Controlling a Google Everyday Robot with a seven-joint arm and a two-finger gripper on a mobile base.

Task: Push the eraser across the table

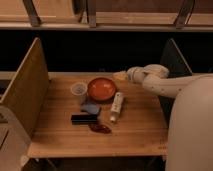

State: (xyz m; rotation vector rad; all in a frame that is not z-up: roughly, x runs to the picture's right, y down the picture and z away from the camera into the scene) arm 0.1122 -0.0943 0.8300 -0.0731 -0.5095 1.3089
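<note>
The eraser is a flat black bar lying on the light wooden table, left of centre and towards the front. The gripper is at the end of the white arm, hovering at the back of the table, just right of the orange bowl. It is well away from the eraser, up and to the right of it.
A small blue-grey lump lies just behind the eraser. A dark red object lies just in front of it. A white tube lies right of the eraser. A small clear cup stands left of the bowl. Upright side panels flank the table.
</note>
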